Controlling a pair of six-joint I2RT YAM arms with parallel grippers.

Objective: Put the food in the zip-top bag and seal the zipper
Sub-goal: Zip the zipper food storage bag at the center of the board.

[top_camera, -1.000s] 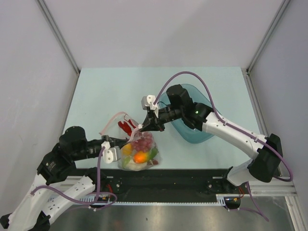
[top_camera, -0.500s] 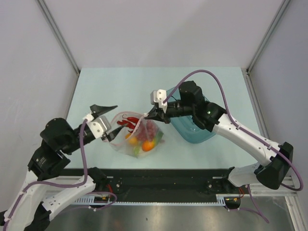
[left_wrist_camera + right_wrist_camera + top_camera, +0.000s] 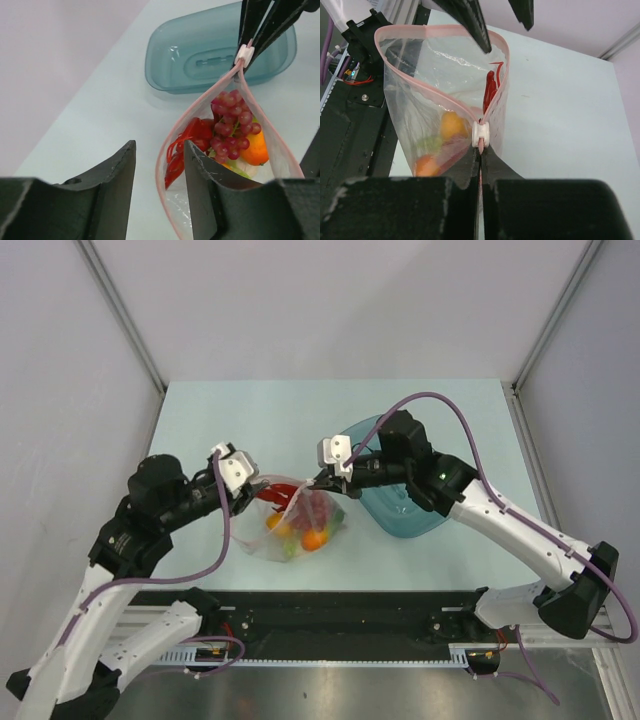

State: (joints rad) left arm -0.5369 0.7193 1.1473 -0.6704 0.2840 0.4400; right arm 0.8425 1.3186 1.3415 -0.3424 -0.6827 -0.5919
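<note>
Sealing step: small toy foods (image 3: 232, 125) sit inside clear zip-top bag (image 3: 258, 538), centre of counter (image 3: 200, 430) by near edge, mouth gaping. right tool (image 3: 481, 150) pinches pink-red zipper (image 3: 481, 134) at white slider end. left tool (image 3: 159, 150), jaws apart, straddles opposite end, gripping nothing. Next, probably: clamp there, draw slider across.

The top camera looks steeply down from above and behind the arm bases, taking in the whole pale green surface (image 3: 200, 430). The left wrist camera sits close behind the left end effector (image 3: 159, 150), facing the translucent blue plastic bowl (image 3: 175, 55). The right wrist camera sits close behind the right end effector (image 3: 481, 152), facing the opposite way. All three share the clear plastic bag with a pink-red rim (image 3: 250, 538).
</note>
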